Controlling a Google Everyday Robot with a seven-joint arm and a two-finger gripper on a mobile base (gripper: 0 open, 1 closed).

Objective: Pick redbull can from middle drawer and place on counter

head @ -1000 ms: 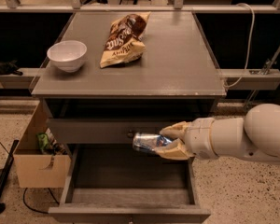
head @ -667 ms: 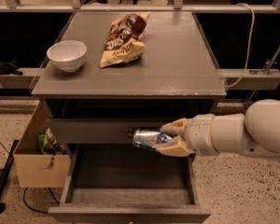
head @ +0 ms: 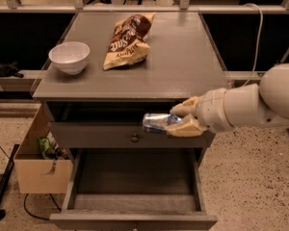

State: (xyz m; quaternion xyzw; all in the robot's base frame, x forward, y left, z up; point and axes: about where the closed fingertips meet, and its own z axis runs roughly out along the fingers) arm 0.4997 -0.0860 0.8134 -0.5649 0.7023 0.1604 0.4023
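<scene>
The redbull can point(head: 155, 121) is a slim blue-and-silver can held on its side in my gripper point(head: 178, 120), in front of the upper drawer's front and just below the counter's front edge. My gripper's tan fingers point(head: 185, 128) are shut around the can's right end. The white arm reaches in from the right. The middle drawer point(head: 135, 203) stands pulled open below, its grey floor bare. The counter point(head: 183, 61) is the grey top of the cabinet, above and behind the can.
A white bowl point(head: 69, 57) sits on the counter's left side. A yellow-brown chip bag point(head: 128, 41) lies at its middle back. The upper drawer has a round knob point(head: 134, 138). A cardboard box point(head: 38, 160) stands on the floor left of the cabinet.
My gripper and the can have risen a little, from beside the upper drawer's front toward the counter's edge. Nothing else has moved.
</scene>
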